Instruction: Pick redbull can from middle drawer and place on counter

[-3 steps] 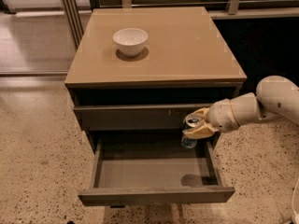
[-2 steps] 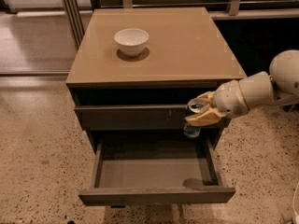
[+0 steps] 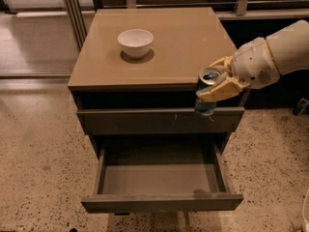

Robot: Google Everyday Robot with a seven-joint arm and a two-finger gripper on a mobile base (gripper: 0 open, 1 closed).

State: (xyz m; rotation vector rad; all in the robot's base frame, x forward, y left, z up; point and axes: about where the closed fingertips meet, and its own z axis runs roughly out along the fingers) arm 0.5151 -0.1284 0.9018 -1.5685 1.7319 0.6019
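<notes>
Gripper [image 3: 216, 87]: clamped on can [image 3: 204, 107], held at the front edge of the counter [image 3: 183, 37], above the open drawer [image 3: 161, 178]. Risk: can base hangs below counter level; moving inward could knock it against the edge and loosen the grip.

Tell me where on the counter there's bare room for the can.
The counter is bare right of the bowl and in front of it; only the left middle is taken. The gripper, shut on the can, is at the front-right edge.

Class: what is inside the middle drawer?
The middle drawer shows only bare floor; its front wall hides a strip. The gripper holds the redbull can beside the counter edge.
</notes>
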